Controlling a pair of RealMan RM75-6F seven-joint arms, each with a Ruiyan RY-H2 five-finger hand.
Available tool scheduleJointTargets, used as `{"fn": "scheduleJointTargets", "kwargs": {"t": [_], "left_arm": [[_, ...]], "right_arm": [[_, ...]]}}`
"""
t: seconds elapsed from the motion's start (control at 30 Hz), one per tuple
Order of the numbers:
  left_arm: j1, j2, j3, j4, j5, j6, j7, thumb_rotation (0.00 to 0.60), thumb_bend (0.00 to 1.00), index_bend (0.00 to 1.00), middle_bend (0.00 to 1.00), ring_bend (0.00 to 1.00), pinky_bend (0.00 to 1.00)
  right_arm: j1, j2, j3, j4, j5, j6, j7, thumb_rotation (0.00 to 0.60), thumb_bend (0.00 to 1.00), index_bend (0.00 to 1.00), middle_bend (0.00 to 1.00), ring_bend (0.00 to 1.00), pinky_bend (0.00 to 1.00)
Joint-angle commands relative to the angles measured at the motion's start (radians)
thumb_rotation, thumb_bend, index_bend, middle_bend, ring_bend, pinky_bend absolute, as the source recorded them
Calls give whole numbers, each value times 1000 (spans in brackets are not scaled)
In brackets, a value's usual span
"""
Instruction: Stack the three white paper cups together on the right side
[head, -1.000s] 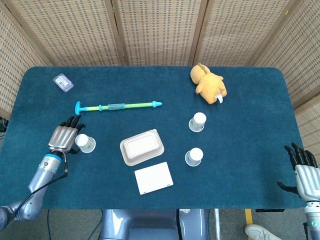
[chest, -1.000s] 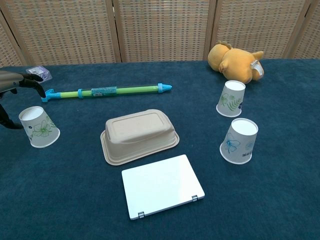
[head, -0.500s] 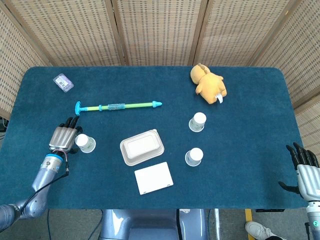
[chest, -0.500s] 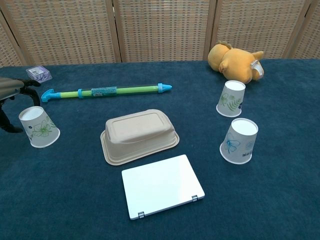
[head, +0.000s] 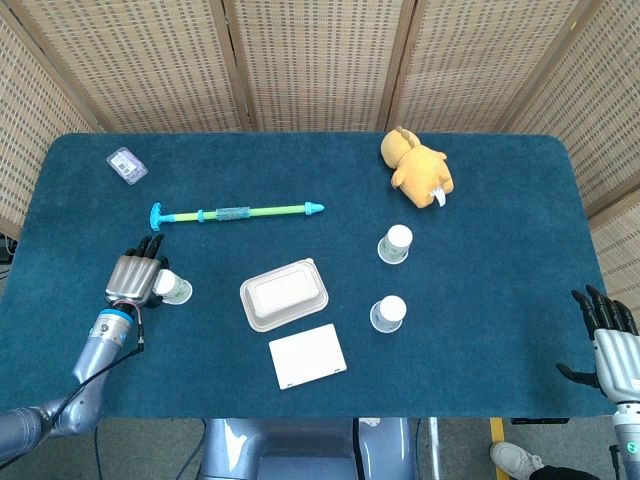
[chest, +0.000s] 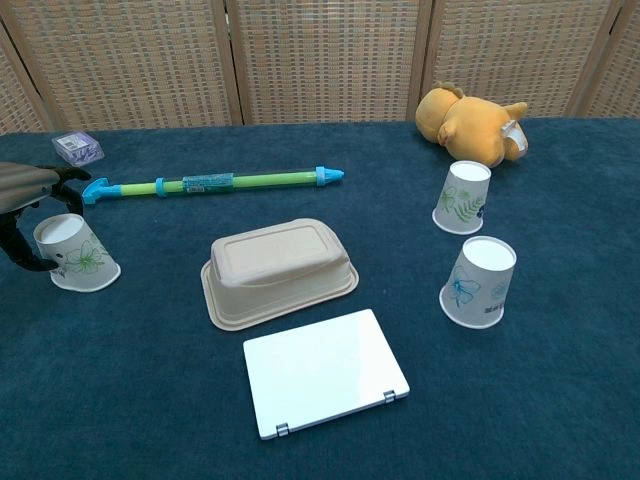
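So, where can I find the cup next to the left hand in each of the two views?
Head view: the cup stands at the left of the table, just right of the left hand.
Chest view: the same cup is at the far left edge, the hand beside it.
Shared landmark: the green and blue stick lies behind the cup.

A beige moulded-fibre lidded food container (chest: 280, 270) sits mid-table on the dark blue cloth-covered table (chest: 560, 400), with a flat white hinged case (chest: 323, 371) just in front of it. Behind lie a long green and blue toy water squirter (chest: 215, 182), a small purple packet (chest: 78, 147) at the far left, and an orange plush toy (chest: 468, 123) at the far right.
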Motion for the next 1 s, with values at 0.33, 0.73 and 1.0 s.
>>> {"fn": "scheduleJointTargets", "kwargs": {"t": [0.33, 0.73, 1.0], "left_arm": [[-5, 43, -38, -104, 62, 19, -98, 600, 287, 468, 0, 0, 238], [-115, 15, -108, -278, 87, 59, 17, 600, 285, 409, 0, 0, 231], [-214, -79, -143, -293, -18, 63, 144, 600, 283, 409, 0, 0, 230]], "right_arm": [[2, 3, -2, 0, -1, -5, 6, 600, 133, 7, 0, 0, 11], [-1, 6, 5, 11, 9, -3, 28, 600, 133, 7, 0, 0, 11], [-2, 14, 10, 23, 14, -9, 71, 600, 132, 7, 0, 0, 11]]}}
